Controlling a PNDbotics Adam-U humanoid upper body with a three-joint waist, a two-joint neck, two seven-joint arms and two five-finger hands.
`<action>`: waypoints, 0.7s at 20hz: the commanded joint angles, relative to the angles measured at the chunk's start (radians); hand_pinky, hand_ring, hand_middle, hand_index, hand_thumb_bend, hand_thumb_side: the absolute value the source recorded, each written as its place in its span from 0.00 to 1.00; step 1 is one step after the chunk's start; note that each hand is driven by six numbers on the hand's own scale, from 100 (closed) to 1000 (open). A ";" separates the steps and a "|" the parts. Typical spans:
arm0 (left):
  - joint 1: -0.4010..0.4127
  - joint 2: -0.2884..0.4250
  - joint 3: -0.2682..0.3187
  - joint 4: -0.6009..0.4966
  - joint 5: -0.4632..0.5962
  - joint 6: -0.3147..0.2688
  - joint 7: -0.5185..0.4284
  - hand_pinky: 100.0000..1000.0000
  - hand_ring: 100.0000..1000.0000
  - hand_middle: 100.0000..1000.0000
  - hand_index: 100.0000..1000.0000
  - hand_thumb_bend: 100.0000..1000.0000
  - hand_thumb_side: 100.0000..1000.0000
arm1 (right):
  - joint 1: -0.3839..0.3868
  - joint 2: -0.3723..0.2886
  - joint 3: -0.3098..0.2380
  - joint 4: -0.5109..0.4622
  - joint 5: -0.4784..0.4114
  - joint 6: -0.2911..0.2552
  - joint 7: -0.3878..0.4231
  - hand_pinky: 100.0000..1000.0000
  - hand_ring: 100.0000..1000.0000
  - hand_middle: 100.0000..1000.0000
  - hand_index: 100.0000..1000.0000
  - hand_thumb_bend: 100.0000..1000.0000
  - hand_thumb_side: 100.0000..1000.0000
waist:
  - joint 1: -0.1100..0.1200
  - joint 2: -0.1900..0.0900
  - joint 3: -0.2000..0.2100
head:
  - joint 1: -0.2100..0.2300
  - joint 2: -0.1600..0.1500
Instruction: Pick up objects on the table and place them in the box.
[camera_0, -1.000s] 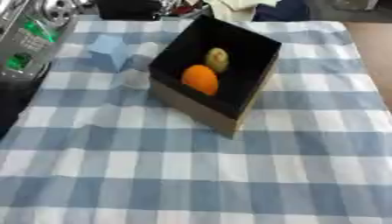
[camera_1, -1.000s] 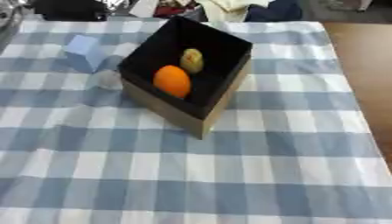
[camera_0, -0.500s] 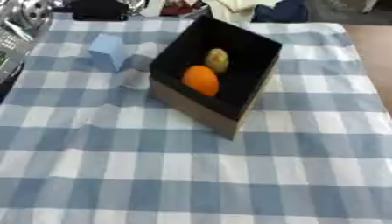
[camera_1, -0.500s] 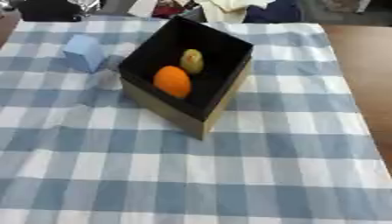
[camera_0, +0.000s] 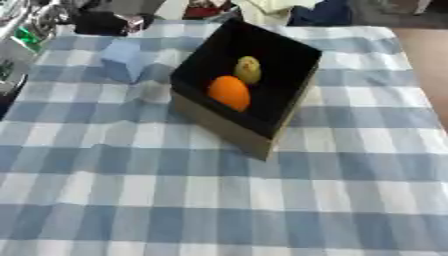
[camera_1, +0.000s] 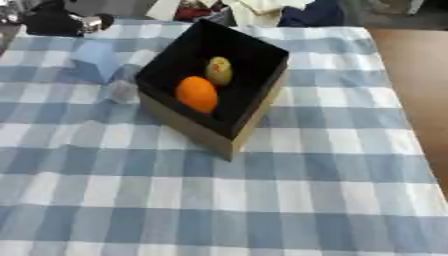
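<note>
An orange (camera_0: 229, 92) and a yellow-green fruit (camera_0: 248, 69) are seen inside the box (camera_0: 219, 127). A pale blue block (camera_0: 123, 59) is left just beside the box; it is judged light and rigid, best taken across opposite flat sides. The left hand is open and empty at the far edge; the right hand is not shown, so its state cannot be told.

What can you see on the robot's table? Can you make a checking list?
Surface: table under a blue and white checked cloth.
Job's things: black box holding an orange and a yellow-green fruit; pale blue block left of the box, on the cloth.
Clutter: small pale thing between block and box, unclear.
Hands: left gripper at the far edge, open and empty; right not seen.
Cables: nothing seen.
Surroundings: dark things and cloths at the far edge; brown table top on the right.
</note>
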 joint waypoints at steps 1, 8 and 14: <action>-0.014 0.016 0.018 0.030 -0.023 -0.001 -0.044 0.73 0.87 0.81 0.95 0.45 1.00 | -0.013 -0.028 -0.008 -0.014 -0.001 0.002 0.000 0.97 0.95 0.77 0.86 0.00 0.69 | 0.002 -0.020 -0.001 | 0.004 -0.012; -0.002 0.004 0.016 0.078 -0.021 0.003 -0.090 0.77 0.90 0.85 1.00 0.59 1.00 | -0.009 -0.026 -0.010 -0.014 -0.002 0.005 0.001 0.97 0.95 0.77 0.86 0.00 0.69 | 0.001 -0.022 0.003 | 0.007 -0.012; 0.010 -0.003 0.017 0.112 0.011 0.029 -0.087 0.77 0.91 0.85 1.00 0.66 1.00 | -0.002 -0.024 -0.011 -0.014 -0.003 0.008 0.003 0.97 0.95 0.77 0.86 0.00 0.70 | 0.001 -0.023 0.008 | 0.007 -0.011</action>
